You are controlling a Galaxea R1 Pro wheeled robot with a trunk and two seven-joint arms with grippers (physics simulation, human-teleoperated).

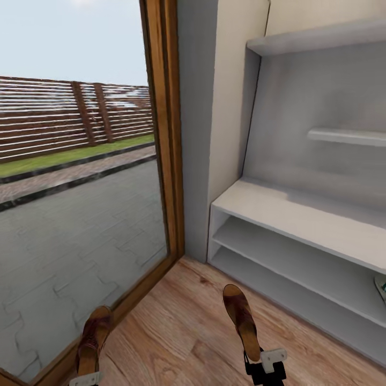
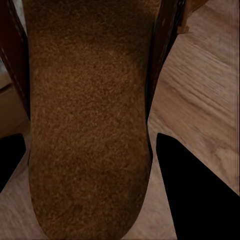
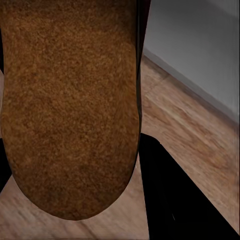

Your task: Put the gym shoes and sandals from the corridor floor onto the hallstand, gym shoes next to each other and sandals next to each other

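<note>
Both sandals up off the floor, hallstand dead ahead — carry step, placing comes next.

Head view: my left hand (image 1: 84, 379) grips the left sandal (image 1: 92, 339) by the window, my right hand (image 1: 266, 364) clamps the right sandal (image 1: 241, 317) above the corridor floor (image 1: 182, 332); both arms low, reaching forward. I'd say next: lift toward the hallstand (image 1: 300, 214). Left wrist: footbed (image 2: 87, 125) between dark fingers (image 2: 195, 195). Right wrist: footbed (image 3: 70, 110), same clamp.

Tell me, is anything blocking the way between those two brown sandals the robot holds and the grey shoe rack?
Nothing visible does. The left gripper and right gripper each hold a sandal above bare wood floor, and the hallstand benchtop ahead looks open.
</note>
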